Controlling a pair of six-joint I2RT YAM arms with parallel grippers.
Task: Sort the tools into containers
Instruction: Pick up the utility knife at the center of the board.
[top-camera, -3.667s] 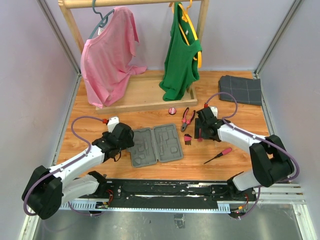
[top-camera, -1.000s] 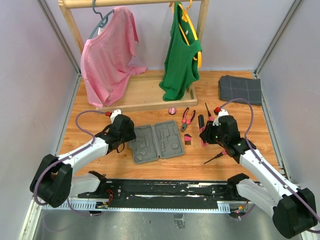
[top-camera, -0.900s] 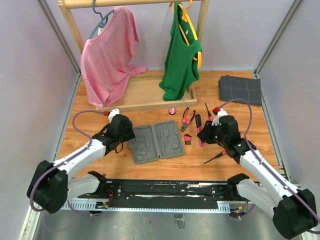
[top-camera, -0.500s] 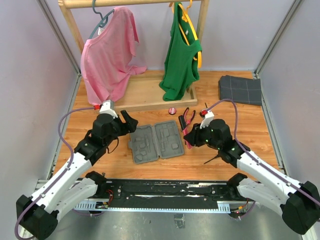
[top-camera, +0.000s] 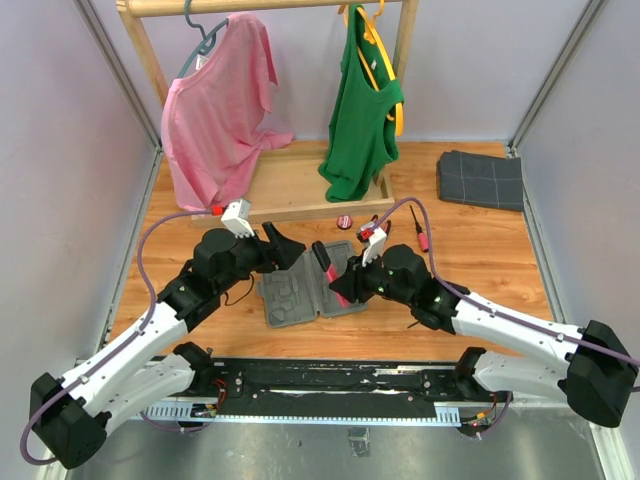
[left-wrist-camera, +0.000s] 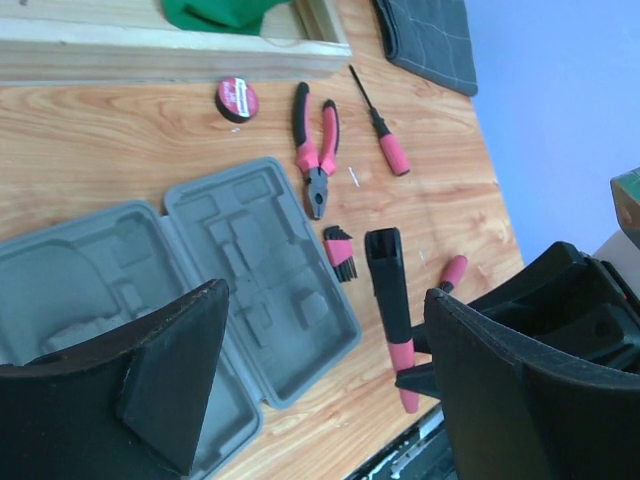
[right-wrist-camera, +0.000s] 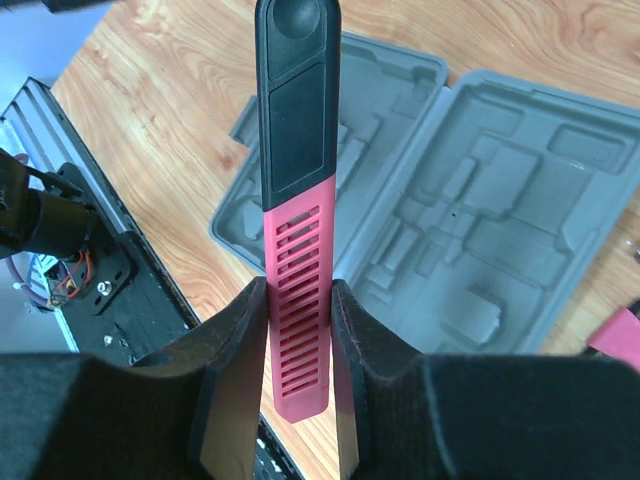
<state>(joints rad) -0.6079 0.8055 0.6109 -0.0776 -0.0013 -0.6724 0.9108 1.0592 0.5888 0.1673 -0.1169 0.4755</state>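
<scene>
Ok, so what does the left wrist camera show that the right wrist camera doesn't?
Only the left wrist: the pliers, the round red piece, a pink-handled screwdriver and the left gripper, jaws wide open. Only the right wrist: wiring on the near rail. Both: the open grey case and the right gripper closed on the slotted end of the long pink tool.

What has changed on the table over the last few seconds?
The right gripper took hold of the long pink-and-black tool and carried it left, over the open grey case. The left gripper rose from the case's left edge and stayed wide open. The pliers and round red piece stayed put.
</scene>
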